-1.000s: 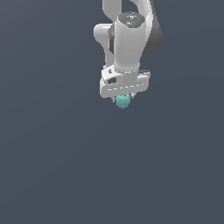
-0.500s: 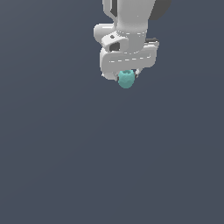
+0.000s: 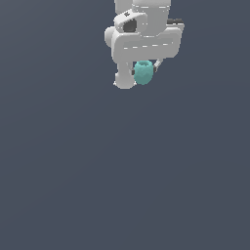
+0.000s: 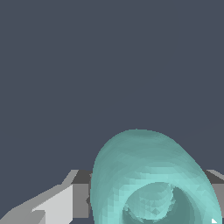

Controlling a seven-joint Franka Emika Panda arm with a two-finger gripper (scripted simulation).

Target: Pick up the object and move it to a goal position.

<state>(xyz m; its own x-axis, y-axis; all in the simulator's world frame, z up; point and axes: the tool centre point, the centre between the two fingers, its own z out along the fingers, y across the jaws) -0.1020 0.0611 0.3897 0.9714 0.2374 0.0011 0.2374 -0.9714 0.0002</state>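
My gripper (image 3: pixel 143 73) is clenched on the teal cup (image 3: pixel 143 72), fingers (image 4: pixel 59 202) pressing its sides so it hangs just under my white hand; it rides high above the bare grey floor (image 3: pixel 122 185); I judge this the carry toward a goal I cannot see.

- No text, label, brand, number or sign could be read in either view.
- The white arm housing (image 3: pixel 146 44) in the upper middle of the exterior view bore no markings.

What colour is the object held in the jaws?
Teal, a pale blue-green; the object shows best in the wrist view.
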